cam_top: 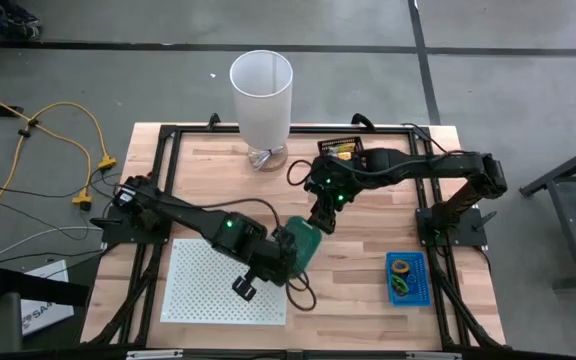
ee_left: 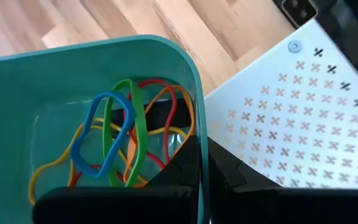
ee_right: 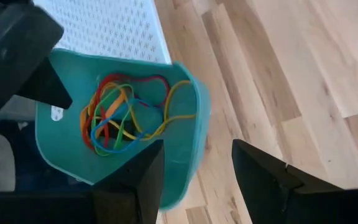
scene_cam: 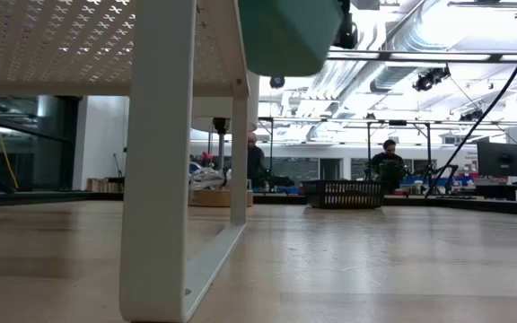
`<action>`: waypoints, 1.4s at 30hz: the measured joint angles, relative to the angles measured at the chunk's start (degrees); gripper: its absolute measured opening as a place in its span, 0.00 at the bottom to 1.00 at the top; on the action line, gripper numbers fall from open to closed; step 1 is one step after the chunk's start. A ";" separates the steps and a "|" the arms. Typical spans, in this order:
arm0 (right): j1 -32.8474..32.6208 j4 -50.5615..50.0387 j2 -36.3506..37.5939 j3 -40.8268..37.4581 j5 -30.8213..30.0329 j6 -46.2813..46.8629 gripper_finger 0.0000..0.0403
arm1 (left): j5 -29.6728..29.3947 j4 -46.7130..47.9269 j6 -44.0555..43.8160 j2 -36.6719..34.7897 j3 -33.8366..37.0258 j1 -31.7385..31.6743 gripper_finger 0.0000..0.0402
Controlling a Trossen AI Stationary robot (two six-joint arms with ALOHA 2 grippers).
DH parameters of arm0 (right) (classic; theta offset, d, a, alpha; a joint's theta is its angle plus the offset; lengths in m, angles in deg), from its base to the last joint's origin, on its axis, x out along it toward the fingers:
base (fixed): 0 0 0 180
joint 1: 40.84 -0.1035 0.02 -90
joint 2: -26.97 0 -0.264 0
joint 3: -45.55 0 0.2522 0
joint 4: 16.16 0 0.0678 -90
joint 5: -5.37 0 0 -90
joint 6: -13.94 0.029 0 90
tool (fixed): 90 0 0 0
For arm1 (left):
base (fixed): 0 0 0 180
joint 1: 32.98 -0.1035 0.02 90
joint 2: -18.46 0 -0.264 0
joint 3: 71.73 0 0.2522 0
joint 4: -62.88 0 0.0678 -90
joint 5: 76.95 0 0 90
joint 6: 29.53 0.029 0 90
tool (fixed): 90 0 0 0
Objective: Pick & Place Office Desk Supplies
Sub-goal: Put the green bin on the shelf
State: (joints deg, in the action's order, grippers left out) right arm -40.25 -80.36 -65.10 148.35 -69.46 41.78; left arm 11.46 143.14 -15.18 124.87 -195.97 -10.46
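A teal bin [cam_top: 305, 240] holds several coloured rubber bands [ee_left: 120, 137], red, green, blue and yellow. It hangs above the table near the white perforated board's right edge, and the low view shows its underside [scene_cam: 285, 36] high up. My left gripper [cam_top: 286, 255] is shut on it. My right gripper [cam_top: 323, 220] stands open over the bin's far side. In the right wrist view the bin's corner [ee_right: 182, 180] shows in the gap between the two fingers [ee_right: 132, 180]. My left gripper pinches the bin's side wall [ee_left: 199, 134] near a corner. One finger [ee_left: 179, 171] is inside the bin and one is outside. It comes slanting down from the table's left. The bin is lifted clear of the table, its open side up. Whether my right gripper touches the bin, I cannot tell.
The white perforated board [cam_top: 223, 285] stands on legs at the near left. A tall white cylinder [cam_top: 261, 95] stands at the far edge. Right of it is a black basket [cam_top: 340, 148] with yellow things in it. A blue tray [cam_top: 406, 277] with loops lies at the near right.
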 joint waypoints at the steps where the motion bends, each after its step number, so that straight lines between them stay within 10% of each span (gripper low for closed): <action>1: 0.27 0.18 0.18 0.00 -0.01 0.00 0.44 | 0.57 0.42 -1.11 -0.57 0.00 -0.19 0.00; 15: 1.38 0.11 2.29 0.00 -0.26 -2.23 0.44 | 0.89 8.36 -19.12 -6.60 0.00 3.54 0.00; 42: -1.74 0.18 2.25 0.00 -10.64 -3.67 0.44 | -23.81 15.94 -54.83 -8.98 2.26 33.37 0.00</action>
State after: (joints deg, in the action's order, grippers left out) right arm -41.99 -80.19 -62.85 148.35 -80.10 38.11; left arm -12.35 159.08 -70.02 115.88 -193.71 22.91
